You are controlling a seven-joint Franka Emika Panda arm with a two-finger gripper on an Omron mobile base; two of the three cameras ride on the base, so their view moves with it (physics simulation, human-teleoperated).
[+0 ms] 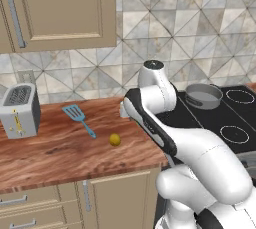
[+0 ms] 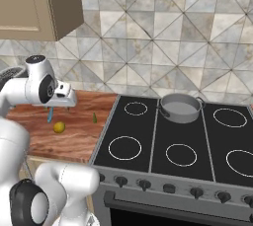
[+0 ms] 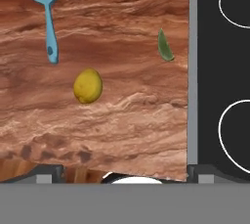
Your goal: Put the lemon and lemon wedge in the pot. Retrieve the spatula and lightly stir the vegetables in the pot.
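The lemon [image 3: 88,85] lies on the wooden counter, below and left of centre in the hand view, also seen as a small yellow ball [image 1: 115,139] [image 2: 59,127]. The lemon wedge [image 3: 164,46], a thin green sliver, lies near the counter's edge beside the stove [image 2: 94,117]. The light blue spatula [image 3: 46,12] lies flat farther left on the counter [image 1: 77,118]. The grey pot [image 1: 204,95] [image 2: 180,107] stands on a back burner, with nothing visible inside. My gripper [image 3: 124,173] hovers above the counter, pointing down, open and holding nothing, its tips wide apart.
A silver toaster [image 1: 20,110] stands at the counter's left end. The black stove top [image 2: 168,141] with several burner rings adjoins the counter on the right. Wall cupboards [image 1: 60,8] hang above, and drawers [image 1: 40,203] sit below the counter's front edge.
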